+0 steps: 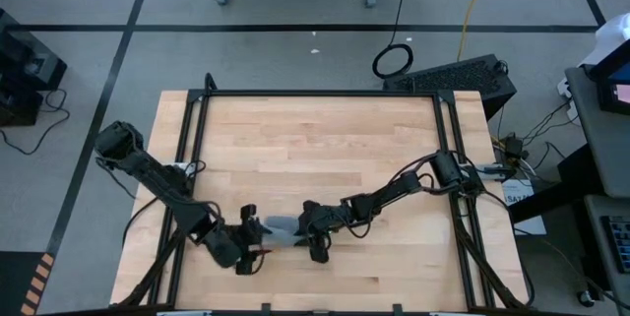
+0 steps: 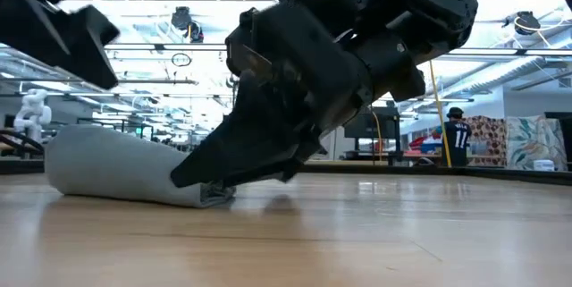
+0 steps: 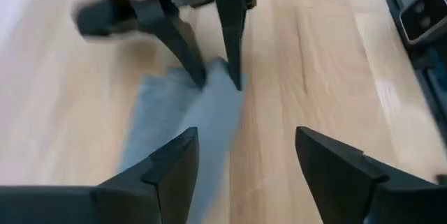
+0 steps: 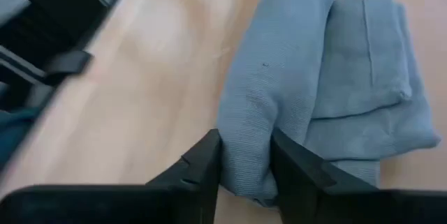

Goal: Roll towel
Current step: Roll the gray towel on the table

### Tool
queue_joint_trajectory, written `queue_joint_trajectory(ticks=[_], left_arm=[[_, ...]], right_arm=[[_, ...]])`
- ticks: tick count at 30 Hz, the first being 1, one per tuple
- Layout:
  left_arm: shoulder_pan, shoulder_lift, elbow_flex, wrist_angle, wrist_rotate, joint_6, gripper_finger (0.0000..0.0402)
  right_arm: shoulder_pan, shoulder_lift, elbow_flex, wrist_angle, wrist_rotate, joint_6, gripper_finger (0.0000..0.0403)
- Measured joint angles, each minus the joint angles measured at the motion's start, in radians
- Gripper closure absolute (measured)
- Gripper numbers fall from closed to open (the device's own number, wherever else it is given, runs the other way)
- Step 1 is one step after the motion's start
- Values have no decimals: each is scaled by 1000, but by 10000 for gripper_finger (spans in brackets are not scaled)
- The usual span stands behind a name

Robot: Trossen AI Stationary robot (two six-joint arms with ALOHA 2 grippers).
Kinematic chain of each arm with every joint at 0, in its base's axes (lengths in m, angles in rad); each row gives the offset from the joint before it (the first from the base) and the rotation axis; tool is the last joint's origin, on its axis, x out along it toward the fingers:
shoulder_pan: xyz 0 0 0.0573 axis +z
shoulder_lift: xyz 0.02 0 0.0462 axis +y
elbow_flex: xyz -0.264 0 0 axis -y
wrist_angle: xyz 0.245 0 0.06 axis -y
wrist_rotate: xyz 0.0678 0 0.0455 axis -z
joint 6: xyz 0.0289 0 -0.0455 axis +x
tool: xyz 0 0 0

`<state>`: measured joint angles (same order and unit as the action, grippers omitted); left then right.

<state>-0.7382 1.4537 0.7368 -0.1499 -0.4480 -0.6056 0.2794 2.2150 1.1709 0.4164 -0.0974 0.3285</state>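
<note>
The grey-blue towel lies on the wooden table near the front edge, bunched into a loose roll with a folded flap beside it. In the low view the towel rests on the table as a thick roll. My right gripper is shut on the roll's right end. My left gripper is open at the towel's left end and is raised above it in the low view. Its fingers stand over the towel without a visible touch. My right gripper pinches the rolled, several-layered part of the towel near its right end between its two fingers. It comes slanting down from the table's right side, fingers along the roll. The towel lies slack on the table.
The black frame rails run along the table's far and side edges. Bare wood lies behind the towel. Cables sit beyond the far right corner, and a keyboard sits off the table's right side. A person stands far off in the room.
</note>
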Motion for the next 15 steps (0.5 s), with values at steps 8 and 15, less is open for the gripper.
queue_joint_trajectory(ticks=[8, 15], left_arm=[[-84, 98, 0, 7, -160, 119, 160], [-85, 216, 0, 13, -227, 171, 159]], right_arm=[[0, 1, 0, -2, -77, 187, 324], [-7, 0, 0, -2, -123, 265, 326]])
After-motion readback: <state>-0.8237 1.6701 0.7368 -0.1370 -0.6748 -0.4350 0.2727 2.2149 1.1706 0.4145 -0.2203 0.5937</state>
